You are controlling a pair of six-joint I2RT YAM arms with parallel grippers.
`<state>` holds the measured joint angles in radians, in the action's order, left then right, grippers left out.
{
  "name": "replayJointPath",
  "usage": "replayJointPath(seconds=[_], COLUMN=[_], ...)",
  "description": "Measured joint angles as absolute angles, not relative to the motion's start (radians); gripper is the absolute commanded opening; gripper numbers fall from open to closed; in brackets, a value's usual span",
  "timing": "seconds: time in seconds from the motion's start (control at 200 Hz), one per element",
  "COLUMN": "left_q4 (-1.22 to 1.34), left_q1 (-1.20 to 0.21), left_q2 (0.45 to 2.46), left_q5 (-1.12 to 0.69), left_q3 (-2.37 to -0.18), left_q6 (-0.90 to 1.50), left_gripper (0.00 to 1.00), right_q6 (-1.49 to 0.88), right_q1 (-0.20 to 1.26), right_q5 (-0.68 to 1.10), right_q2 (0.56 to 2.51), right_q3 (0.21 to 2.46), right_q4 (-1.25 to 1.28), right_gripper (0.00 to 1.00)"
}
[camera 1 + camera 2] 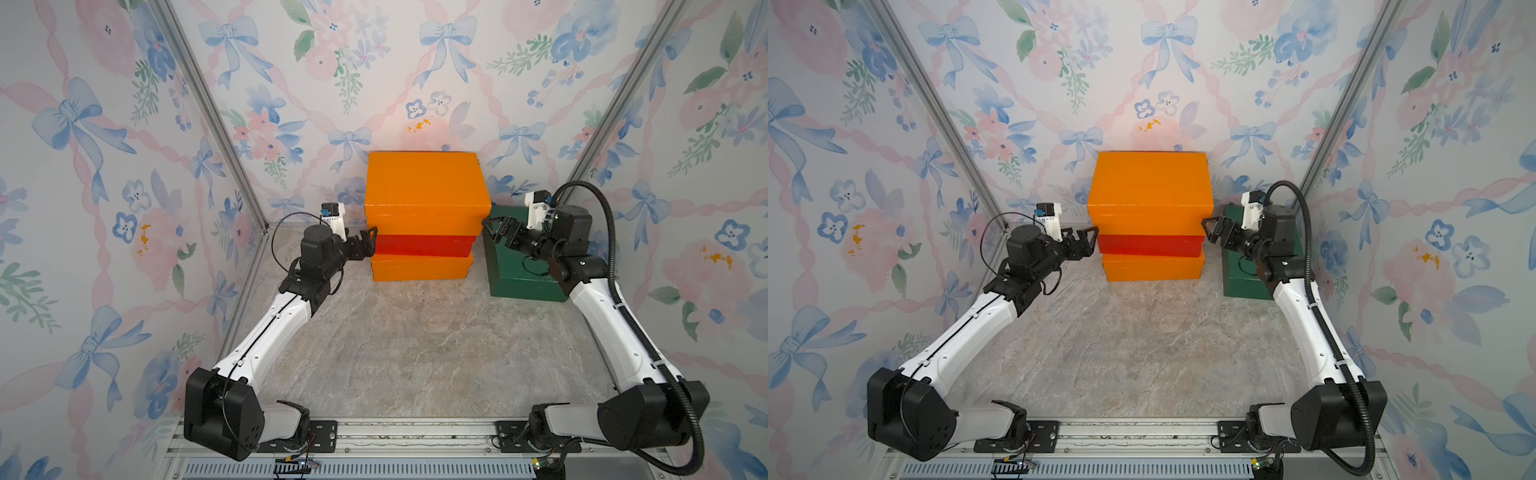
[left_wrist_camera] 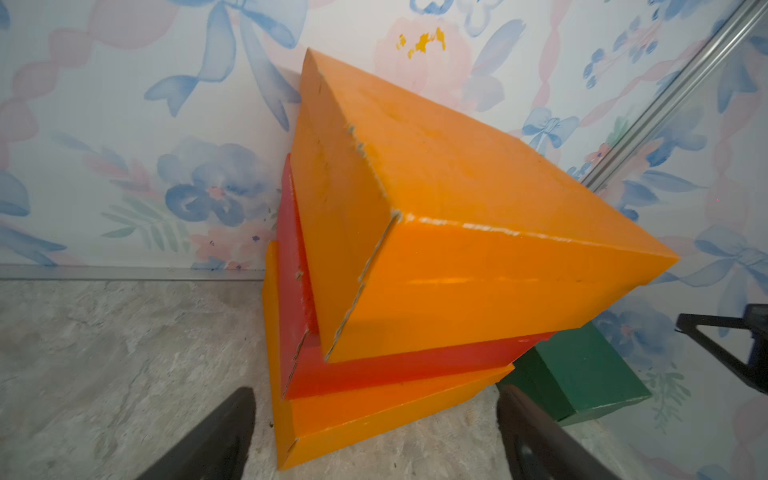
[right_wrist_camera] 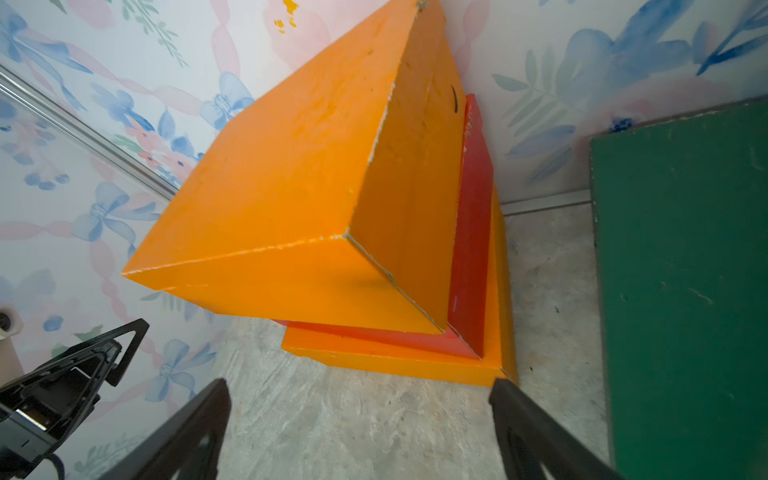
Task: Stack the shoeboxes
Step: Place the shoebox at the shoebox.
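Stack status: three shoeboxes form one column against the flower-patterned back wall [image 1: 374, 83]. The lower orange lidded cardboard shoebox [image 1: 419, 269] rests on the grey marbled tabletop [image 1: 415, 353]. The red lidded cardboard shoebox [image 1: 424, 245] lies on it. The upper orange lidded cardboard shoebox [image 1: 426, 187] lies on the red one and overhangs it at the front and at both ends in both top views. The boxes are not squarely aligned; the wrist views show offset corners.

The dark green lidded cardboard shoebox [image 1: 519, 286] stands on the tabletop just to the right of the column, outside the stack. The right wrist view shows a strip of tabletop between them.

The left pincer [image 1: 368, 245] sits just beside the left end of the red shoebox, fingers spread apart, gripping nothing. The right pincer [image 1: 492, 230] hovers above the green shoebox, near the right end of the column, fingers likewise spread apart and empty.
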<state>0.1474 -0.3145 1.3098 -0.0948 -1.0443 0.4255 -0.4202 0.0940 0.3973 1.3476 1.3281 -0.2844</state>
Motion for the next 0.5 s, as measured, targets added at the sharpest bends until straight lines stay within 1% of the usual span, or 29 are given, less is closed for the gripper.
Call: replayJointPath(seconds=[0.135,0.5], left_q4=[0.210,0.292], left_q1=[-0.315,-0.315], left_q2=[1.301,1.313], left_q5=[-0.075,-0.059], left_q3=[-0.963,-0.978], left_q6=[0.426,0.426], left_gripper=[0.91,0.90], right_q6=[-0.379,-0.358], right_q1=[0.100,0.101], right_q5=[0.359,0.339], right_q2=[1.351,1.460], right_q3=[1.316,1.330], right_q4=[-0.310,-0.313], right_gripper=[0.97,0.97])
